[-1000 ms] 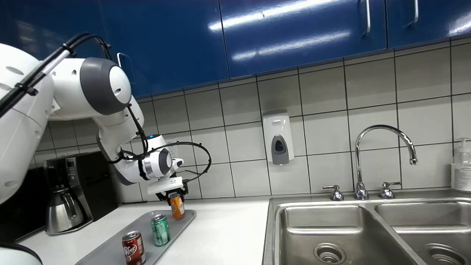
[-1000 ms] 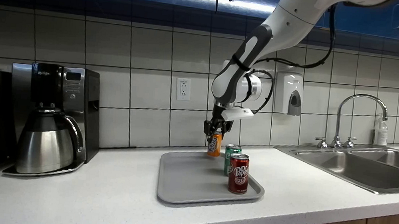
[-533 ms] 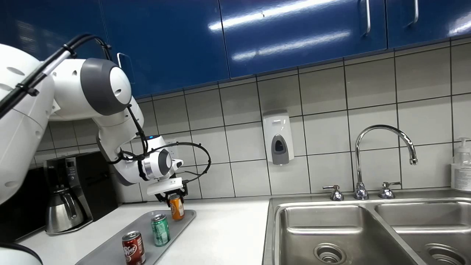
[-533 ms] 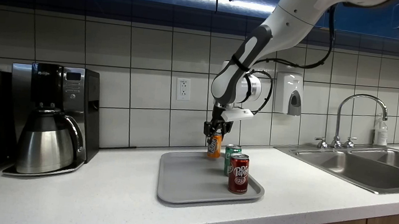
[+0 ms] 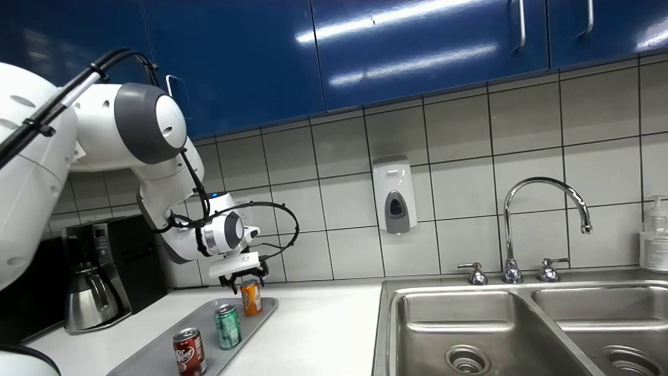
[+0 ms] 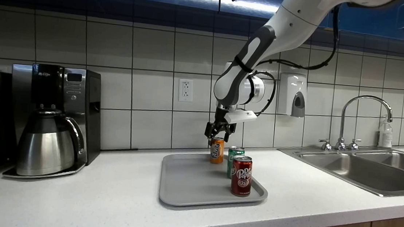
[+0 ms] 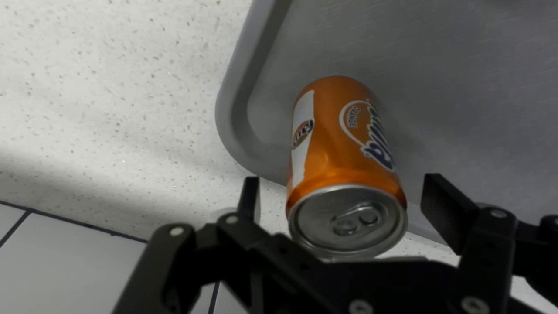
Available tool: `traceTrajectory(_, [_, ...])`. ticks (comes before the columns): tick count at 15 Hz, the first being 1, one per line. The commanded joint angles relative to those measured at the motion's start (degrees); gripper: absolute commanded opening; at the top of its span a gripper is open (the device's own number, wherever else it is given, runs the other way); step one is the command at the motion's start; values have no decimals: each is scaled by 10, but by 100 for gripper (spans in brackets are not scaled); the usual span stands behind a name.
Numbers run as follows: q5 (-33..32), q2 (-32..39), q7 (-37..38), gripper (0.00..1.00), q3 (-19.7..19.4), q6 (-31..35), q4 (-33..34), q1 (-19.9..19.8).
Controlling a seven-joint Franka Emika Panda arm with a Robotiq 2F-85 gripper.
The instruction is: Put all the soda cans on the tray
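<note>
Orange can [image 7: 344, 161], green can [image 5: 228, 327] and red can [image 6: 242, 176] stand upright on the grey tray [image 6: 192, 185]. The gripper [image 7: 342, 185], jaws parted, straddles the orange can's top with a gap either side.

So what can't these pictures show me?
Green can: lower right hidden by the red can in an exterior view.
Tray: near end cut off by the bottom edge in an exterior view.
Pump bottle: lettering too small in both exterior views.
Coffee pot: contents hidden by steel in both exterior views.
</note>
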Motion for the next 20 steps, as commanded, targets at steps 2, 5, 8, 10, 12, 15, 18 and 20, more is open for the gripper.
traceTrajectory(2, [3, -13, -14, 100, 4, -10, 1, -6])
traceTrajectory(5, [6, -21, -12, 100, 5, -6, -3, -7])
traceTrajectory(8, [8, -38, -11, 100, 6, -13, -11, -9])
traceTrajectory(10, [13, -51, -15, 100, 12, -25, -18, -12])
traceTrajectory(12, [15, -66, -13, 100, 13, -30, -29, -11])
traceTrajectory(15, [14, -90, -11, 100, 15, -39, -48, -8])
traceTrajectory(18, [11, -117, -4, 100, 15, -44, -71, -3])
traceTrajectory(20, [10, -136, 1, 100, 15, -46, -88, -1])
